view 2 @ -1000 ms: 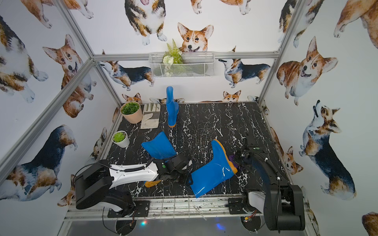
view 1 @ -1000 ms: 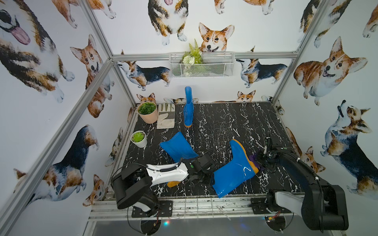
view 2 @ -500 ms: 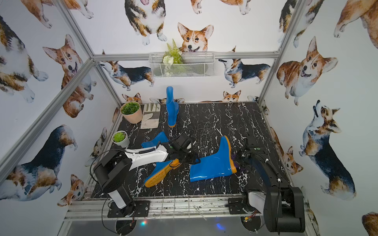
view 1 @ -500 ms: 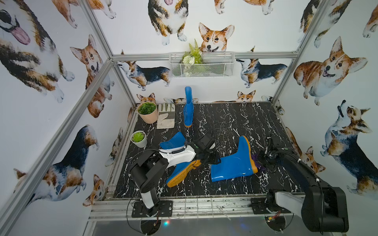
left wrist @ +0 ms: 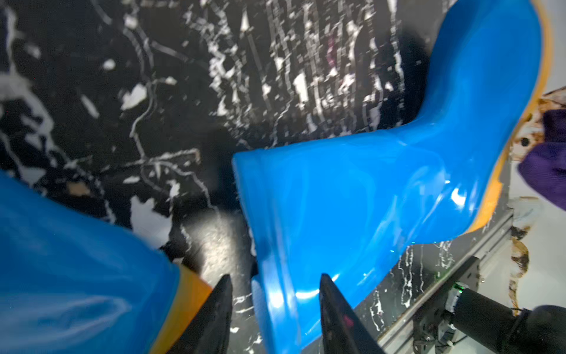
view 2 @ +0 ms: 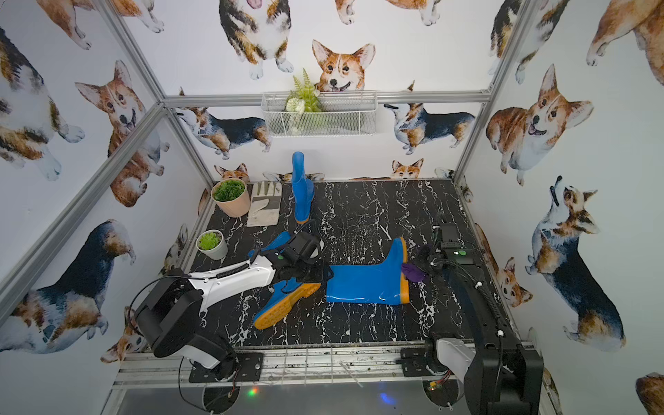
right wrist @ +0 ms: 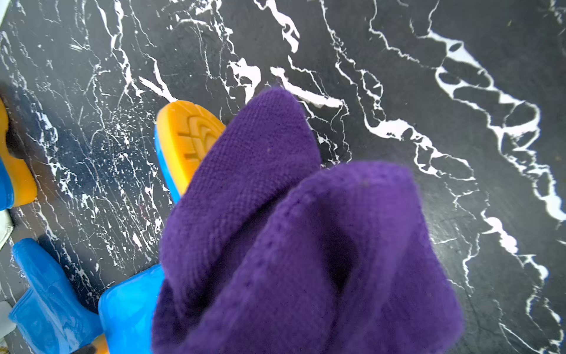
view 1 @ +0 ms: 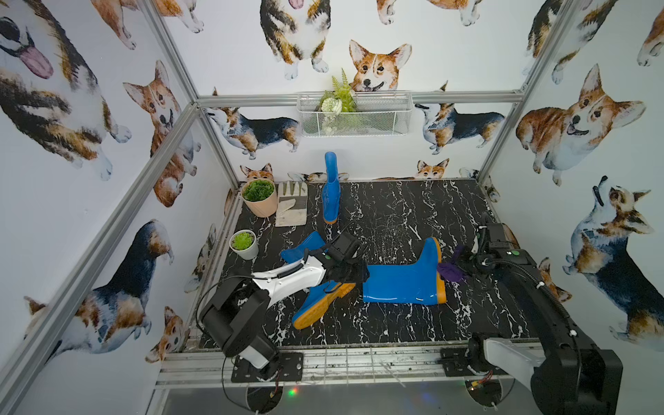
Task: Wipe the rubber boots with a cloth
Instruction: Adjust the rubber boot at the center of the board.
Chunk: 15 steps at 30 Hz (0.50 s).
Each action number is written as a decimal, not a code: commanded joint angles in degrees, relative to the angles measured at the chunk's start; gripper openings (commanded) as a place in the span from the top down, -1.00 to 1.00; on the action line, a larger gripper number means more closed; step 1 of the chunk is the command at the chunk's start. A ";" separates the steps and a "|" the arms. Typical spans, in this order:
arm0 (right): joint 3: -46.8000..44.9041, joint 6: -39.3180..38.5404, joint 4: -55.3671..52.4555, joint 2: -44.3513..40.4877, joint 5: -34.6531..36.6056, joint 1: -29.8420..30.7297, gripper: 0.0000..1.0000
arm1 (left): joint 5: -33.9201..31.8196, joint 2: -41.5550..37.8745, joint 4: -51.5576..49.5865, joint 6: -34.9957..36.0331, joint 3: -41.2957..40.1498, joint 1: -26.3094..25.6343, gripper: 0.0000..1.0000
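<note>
Marbled black surface point(view 1: 395, 222): right end effector point(view 1: 465, 265) clamps fuzzy purple cloth point(view 1: 451, 273); left end effector point(left wrist: 274, 277) straddles glossy blue rubber boot point(view 1: 402, 282), grip unclear; I fear wiping skids it.

Right arm point(view 1: 546, 309) outstretched — jaws clamped (left's parted).

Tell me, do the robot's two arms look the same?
Not quite. The left arm has a white shell, black joints and a curly black cable. The right arm is mostly black, white near its base, with a cable tied along it.
</note>
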 commanded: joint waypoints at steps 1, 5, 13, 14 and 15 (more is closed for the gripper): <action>3.23 0.84 -1.87 0.49 3.97 5.53 1.00 | -0.65 0.39 5.13 -3.26 -1.07 -0.06 0.05; 6.77 2.56 -0.73 4.52 5.83 13.81 1.00 | 0.65 2.83 6.98 -4.16 -0.17 -0.10 0.05; 12.90 3.56 2.72 15.41 5.51 23.66 1.00 | 0.99 8.62 9.89 -7.85 0.48 -0.05 0.05; 13.81 3.55 3.23 16.95 5.19 24.84 1.00 | 1.47 9.17 10.93 -8.27 0.33 -0.05 0.07; 14.80 3.65 3.67 18.59 4.73 26.08 1.00 | 1.85 9.39 11.96 -8.55 0.10 -0.06 0.13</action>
